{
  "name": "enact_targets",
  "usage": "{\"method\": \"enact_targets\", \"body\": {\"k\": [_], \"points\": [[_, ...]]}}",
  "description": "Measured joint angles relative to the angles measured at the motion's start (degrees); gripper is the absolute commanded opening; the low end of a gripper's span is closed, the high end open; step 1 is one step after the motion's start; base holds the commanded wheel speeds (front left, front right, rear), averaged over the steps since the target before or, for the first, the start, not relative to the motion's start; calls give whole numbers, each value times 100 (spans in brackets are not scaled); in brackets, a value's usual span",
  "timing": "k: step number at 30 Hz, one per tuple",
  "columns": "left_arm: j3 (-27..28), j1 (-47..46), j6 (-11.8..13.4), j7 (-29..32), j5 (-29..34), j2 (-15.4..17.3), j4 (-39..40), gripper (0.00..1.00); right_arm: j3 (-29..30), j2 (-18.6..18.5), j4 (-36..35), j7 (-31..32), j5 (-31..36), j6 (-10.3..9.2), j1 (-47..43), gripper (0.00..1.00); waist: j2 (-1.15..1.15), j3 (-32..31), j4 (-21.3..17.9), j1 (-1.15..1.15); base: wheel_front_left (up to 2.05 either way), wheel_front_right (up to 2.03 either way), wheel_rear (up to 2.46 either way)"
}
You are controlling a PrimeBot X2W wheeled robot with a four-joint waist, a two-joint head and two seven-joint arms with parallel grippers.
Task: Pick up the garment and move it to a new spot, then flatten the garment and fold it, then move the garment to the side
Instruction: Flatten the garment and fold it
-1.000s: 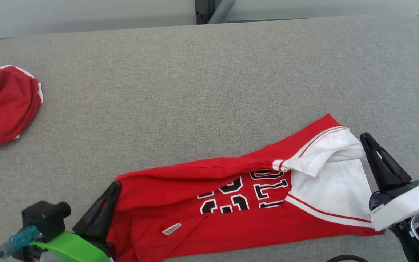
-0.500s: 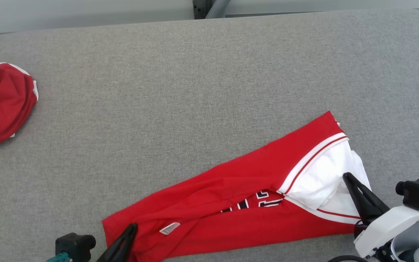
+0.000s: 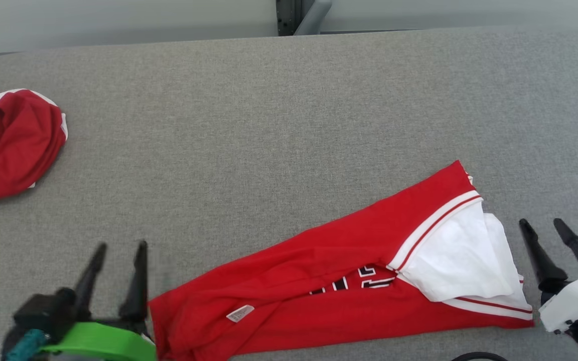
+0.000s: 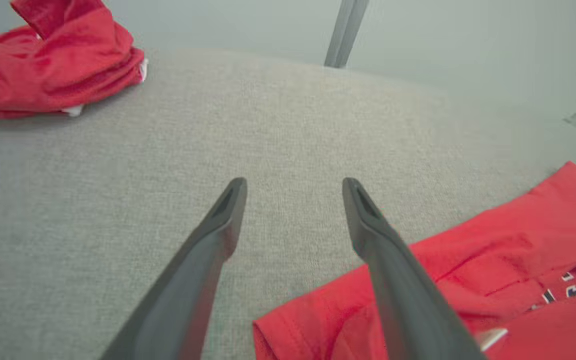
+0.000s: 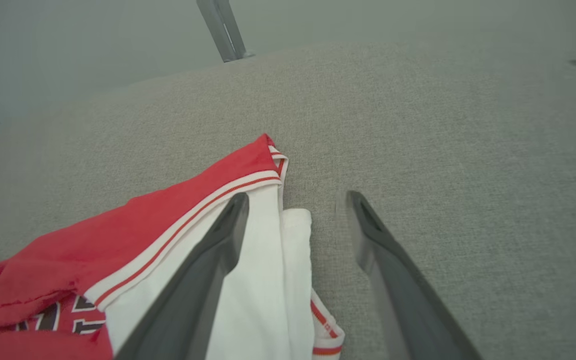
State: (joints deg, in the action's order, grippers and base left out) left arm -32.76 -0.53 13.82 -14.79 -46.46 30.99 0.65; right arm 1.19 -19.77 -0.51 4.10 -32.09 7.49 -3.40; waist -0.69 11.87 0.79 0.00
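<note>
Garment: a red jersey with a white panel at one end and black-and-white lettering, lying creased and partly folded over itself on the gray tabletop.
Garment, place: stretched between the two sets of jaws, its red hem end just beside the left jaws and its white end just beside the right jaws.
Tag: a small white label on the red cloth, near the left jaws.
Left jaws: spread wide, gripping nothing; bare tabletop lies between the fingers. In the left wrist view one finger crosses the garment's hem edge; whether it touches, I cannot tell.
Right jaws: spread wide, gripping nothing; the fingers stand just beside the white panel. In the right wrist view one finger overlaps the white cloth of the garment, the other is over bare tabletop.
Other cloth: a bunched red garment, well away from the left jaws on their outer side.
Far edge: a metal post beyond the tabletop, ahead of both jaws.
</note>
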Motion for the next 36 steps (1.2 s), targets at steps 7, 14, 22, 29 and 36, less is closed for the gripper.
{"method": "enact_targets", "body": {"k": [7, 14, 22, 29, 36], "points": [[1807, 259, -53, -34, 1816, -855, 730, 100, 209, -71, 118, 962, 118, 0, 376, 100, 0, -17, 39, 0, 0, 0, 0], [2328, 346, -645, -34, 2562, -1585, 426, 100, -77, 113, 1216, 1449, 53, 0, 838, 100, 0, 75, 157, 0, 0, 0, 0], [2821, 313, -1293, -34, 2971, -2158, -27, 100, -801, 22, 1973, 1606, -664, -29, 1417, 100, 0, 176, 319, 0, 0, 0, 0], [2953, 249, -1689, -34, 3285, -2484, -285, 100, -1269, -78, 2286, 1656, -1553, -9, 1668, 0, 0, 65, 304, 0, 0, 0, 0], [2949, 327, -1887, -34, 3608, -2607, -622, 100, -869, -751, 2764, 1651, -2140, 12, 1633, 0, 0, -131, 187, 0, 0, 0, 0]]}}
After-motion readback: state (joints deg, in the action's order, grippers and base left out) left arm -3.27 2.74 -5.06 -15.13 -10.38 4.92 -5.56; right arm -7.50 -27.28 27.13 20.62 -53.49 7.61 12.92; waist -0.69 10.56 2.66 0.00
